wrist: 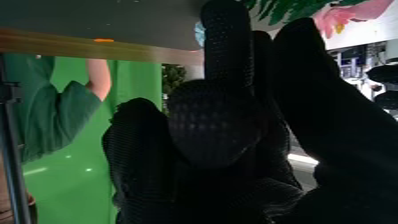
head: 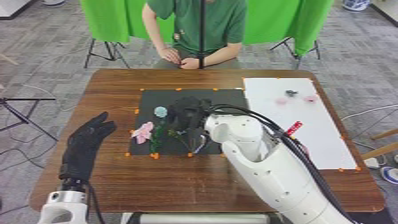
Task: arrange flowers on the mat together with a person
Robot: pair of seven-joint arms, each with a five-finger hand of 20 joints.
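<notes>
Pink, open-petalled flower (head: pixel 143 132) lies on the rectangular black mat (head: pixel 220 95), left of your black-fabric-gloved right hand (head: pixel 188 113), whose hold you can't tell, so confirm the grip before gently moving clear of the petals.

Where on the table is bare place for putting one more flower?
The wood on the robot's side of the black mat looks bare, as does the near part of the white sheet, right of the right arm. Crowded: the mat's left and middle, with the pink flower, pale blue flower and right hand.
</notes>
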